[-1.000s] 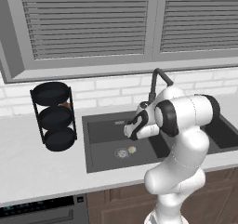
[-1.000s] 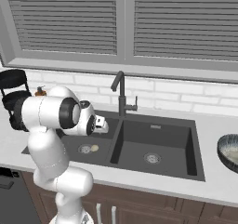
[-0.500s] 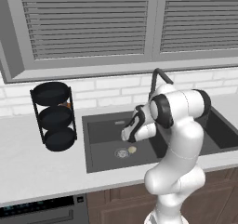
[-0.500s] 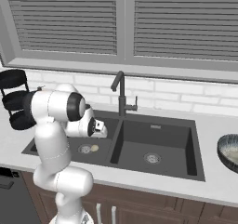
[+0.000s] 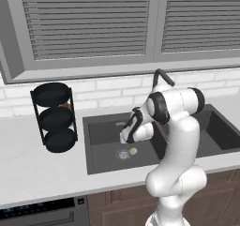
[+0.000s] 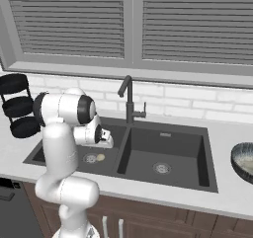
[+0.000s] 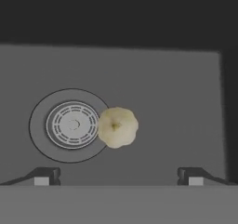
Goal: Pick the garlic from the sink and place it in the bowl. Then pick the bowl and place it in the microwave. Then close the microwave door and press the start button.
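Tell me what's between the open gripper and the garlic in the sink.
Nothing: in the hand view, bare basin floor separates the gripper from the garlic, which touches the drain.

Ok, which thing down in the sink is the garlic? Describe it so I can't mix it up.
Find the dark double-basin sink and look in the basin on the rack's side, under the open gripper. On its floor lies the garlic, a small cream lobed bulb against the round drain. The drain is flat, silvery and ringed; the garlic is pale and lumpy.

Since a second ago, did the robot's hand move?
Yes. The gripper has moved left and down, away from the faucet, toward the garlic by the drain.
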{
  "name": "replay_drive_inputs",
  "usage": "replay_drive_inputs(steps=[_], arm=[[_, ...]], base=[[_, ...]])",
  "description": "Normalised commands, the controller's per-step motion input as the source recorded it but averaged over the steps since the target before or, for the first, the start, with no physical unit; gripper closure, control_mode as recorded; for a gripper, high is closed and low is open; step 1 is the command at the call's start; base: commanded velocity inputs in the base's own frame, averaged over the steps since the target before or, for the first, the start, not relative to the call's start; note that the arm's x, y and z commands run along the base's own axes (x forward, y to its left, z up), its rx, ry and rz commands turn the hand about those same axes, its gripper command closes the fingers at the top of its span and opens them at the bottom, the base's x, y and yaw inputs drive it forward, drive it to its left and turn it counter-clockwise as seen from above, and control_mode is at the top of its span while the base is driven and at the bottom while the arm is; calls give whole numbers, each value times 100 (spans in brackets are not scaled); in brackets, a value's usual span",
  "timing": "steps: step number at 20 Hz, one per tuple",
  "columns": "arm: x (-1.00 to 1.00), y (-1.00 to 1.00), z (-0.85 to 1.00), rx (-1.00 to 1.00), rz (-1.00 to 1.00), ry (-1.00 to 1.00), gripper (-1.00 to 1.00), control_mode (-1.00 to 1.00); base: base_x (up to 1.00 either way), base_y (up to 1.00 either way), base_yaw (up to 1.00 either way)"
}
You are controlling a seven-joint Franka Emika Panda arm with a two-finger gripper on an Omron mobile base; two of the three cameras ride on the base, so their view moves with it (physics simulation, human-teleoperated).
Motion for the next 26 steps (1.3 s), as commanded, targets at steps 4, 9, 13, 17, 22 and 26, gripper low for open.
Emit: replay_drive_inputs(steps=[4, 9, 13, 17, 22, 26], arm=[[32, 6, -27, 0, -1, 0, -100, -100], [23, 0, -28, 0, 0, 8, -100, -100], [0, 0, -34, 0, 0, 15, -100, -100], [2, 0, -29, 0, 0, 11, -100, -100], [2, 0, -25, 0, 0, 10, -100, -100], [0, 0, -25, 0, 0, 11, -100, -100]], base=[[0, 0, 0], [0, 0, 0], [0, 0, 0], [0, 0, 0], [0, 0, 0], [0, 0, 0]])
